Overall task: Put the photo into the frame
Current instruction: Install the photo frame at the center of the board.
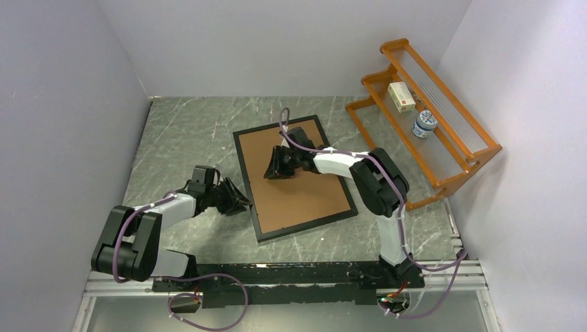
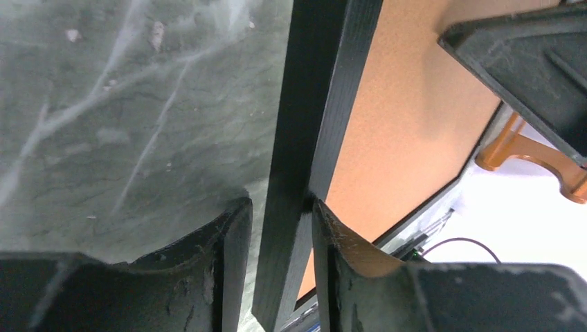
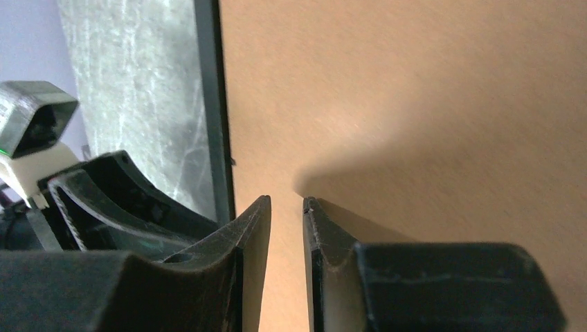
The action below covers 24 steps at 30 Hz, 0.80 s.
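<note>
The frame [image 1: 309,227] lies back-up in the middle of the table, its brown board [image 1: 304,194] facing me. The photo is hidden. My left gripper [image 1: 242,200] is at the frame's left side. In the left wrist view its jaws [image 2: 280,207] straddle the black edge [image 2: 311,104]: one finger touches it and a gap shows at the other. My right gripper [image 1: 273,169] hovers low over the board's upper left part. Its fingertips [image 3: 286,202] stand slightly apart over the brown board [image 3: 415,90], with nothing between them.
An orange wooden rack [image 1: 429,117] stands at the back right, holding a white box [image 1: 401,96] and a blue-and-white jar [image 1: 424,124]. Grey walls close in the marbled table on the left, back and right.
</note>
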{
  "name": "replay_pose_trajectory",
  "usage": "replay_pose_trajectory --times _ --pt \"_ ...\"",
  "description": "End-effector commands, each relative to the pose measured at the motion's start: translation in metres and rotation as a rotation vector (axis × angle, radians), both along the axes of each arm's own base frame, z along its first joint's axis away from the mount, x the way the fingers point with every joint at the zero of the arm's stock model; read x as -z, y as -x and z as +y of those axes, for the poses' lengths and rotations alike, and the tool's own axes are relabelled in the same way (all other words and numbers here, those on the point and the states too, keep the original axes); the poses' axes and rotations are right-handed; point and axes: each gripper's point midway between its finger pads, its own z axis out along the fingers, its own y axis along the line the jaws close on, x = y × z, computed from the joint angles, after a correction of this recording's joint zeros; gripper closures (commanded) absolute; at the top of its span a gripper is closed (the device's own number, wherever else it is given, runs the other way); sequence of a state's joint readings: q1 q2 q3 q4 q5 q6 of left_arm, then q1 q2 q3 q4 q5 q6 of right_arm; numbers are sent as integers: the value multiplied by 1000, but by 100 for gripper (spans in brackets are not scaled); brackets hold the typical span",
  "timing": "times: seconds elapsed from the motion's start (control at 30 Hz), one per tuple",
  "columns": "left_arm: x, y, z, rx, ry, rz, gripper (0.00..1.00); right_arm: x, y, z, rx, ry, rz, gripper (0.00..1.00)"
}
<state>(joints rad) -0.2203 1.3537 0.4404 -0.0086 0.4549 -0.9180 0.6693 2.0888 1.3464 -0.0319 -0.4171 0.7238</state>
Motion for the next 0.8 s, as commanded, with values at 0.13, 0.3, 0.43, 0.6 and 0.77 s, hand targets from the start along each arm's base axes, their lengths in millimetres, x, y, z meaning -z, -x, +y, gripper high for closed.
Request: replay_pose_trajectory --times 0.13,0.3,0.43,0.6,0.77 --pt "-10 -32 39 -24 -298 -2 46 -4 23 -45 56 105 -4 71" --pt "-26 -74 39 -37 -323 -43 36 -13 32 -49 49 80 -8 72" --pt "-15 -96 35 -41 -325 -19 35 -15 37 -50 42 70 -5 73" --pt "9 -109 30 -25 -314 6 40 -21 42 -51 36 54 -12 73" --pt "23 -106 22 -1 -276 17 56 -26 44 -54 24 58 -27 73"
